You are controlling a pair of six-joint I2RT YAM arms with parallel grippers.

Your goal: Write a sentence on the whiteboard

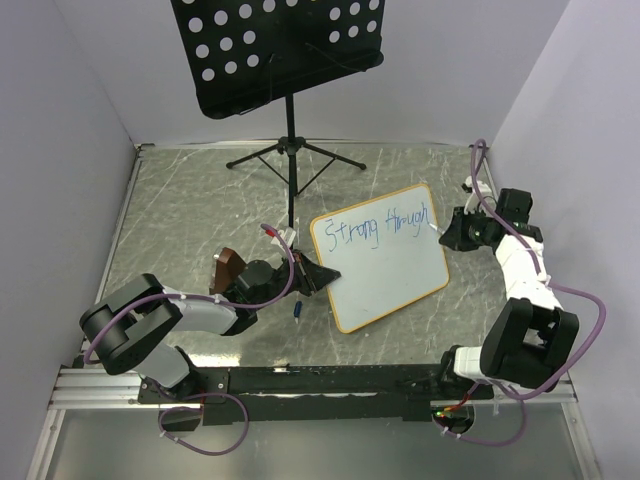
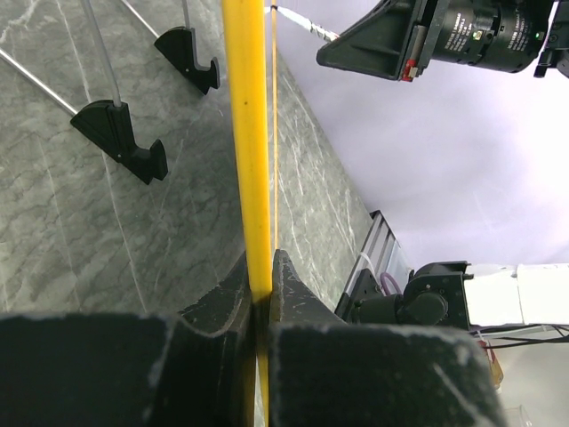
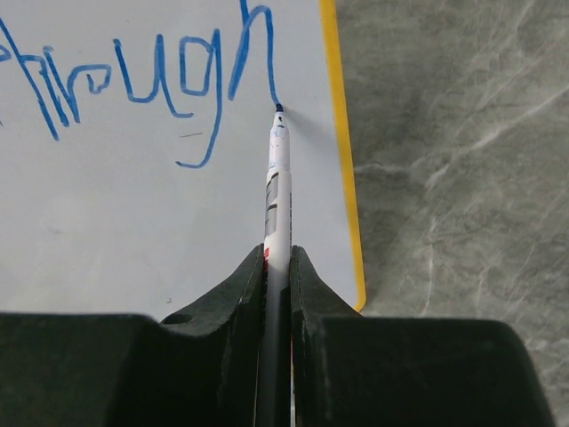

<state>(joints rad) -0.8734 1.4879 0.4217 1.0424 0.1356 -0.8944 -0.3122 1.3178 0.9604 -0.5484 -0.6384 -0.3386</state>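
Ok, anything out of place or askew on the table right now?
The whiteboard lies skewed to the table edges, its left edge pinched by the left gripper. A small blue piece, possibly a pen cap, lies loose just off its near left corner. Nothing spilled or damaged.

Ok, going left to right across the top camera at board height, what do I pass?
The left tool, clamped on the board's left edge → whiteboard → marker, tip on the board near its right edge → right tool, holding the marker.
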